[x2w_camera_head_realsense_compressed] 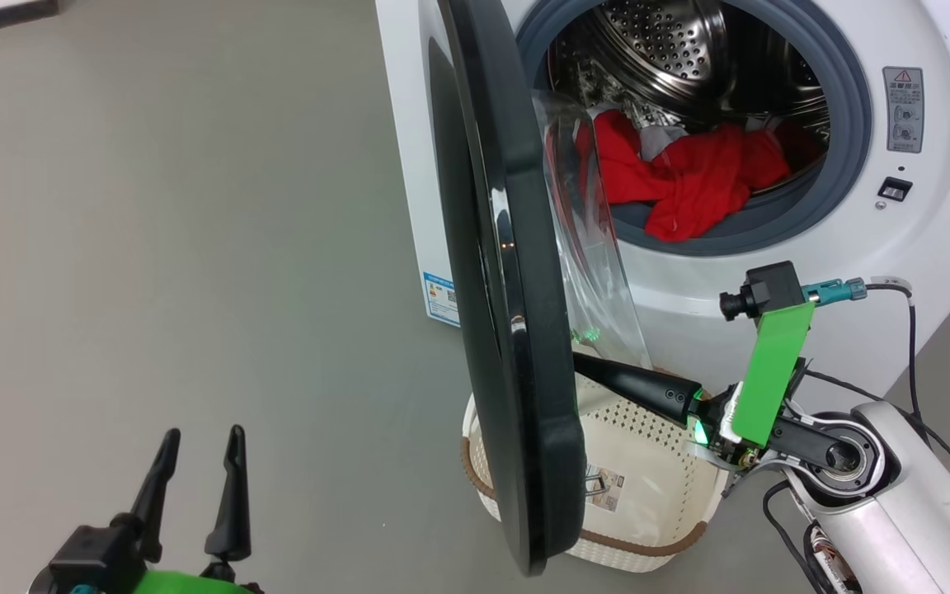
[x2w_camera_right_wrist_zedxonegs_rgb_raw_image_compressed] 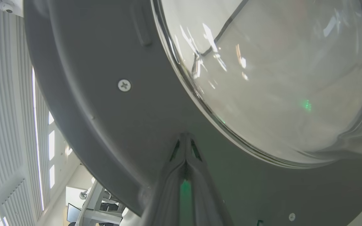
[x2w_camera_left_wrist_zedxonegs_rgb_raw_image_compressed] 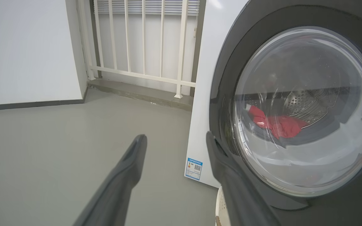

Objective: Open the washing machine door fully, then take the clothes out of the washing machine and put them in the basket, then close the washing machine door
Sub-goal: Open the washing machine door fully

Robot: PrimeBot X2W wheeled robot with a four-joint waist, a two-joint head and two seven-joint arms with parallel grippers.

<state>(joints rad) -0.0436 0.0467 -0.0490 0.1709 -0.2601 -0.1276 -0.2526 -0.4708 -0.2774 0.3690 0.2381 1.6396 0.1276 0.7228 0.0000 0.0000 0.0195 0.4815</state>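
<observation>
Glossy black-rimmed round washing machine door (x2w_camera_head_realsense_compressed: 516,330) stands half open. The right claw (x2w_camera_right_wrist_zedxonegs_rgb_raw_image_compressed: 185,140), shut, touches its inner face; push steadily outward along the hinge arc, without slipping. The left claw (x2w_camera_head_realsense_compressed: 204,431) hangs open. Red fabric clothes (x2w_camera_head_realsense_compressed: 689,181) lie in the steel drum (x2w_camera_head_realsense_compressed: 673,49).

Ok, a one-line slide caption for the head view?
Shut right gripper set against the inner side of the half-open washing machine door, above the basket; red clothes in the drum.
</observation>
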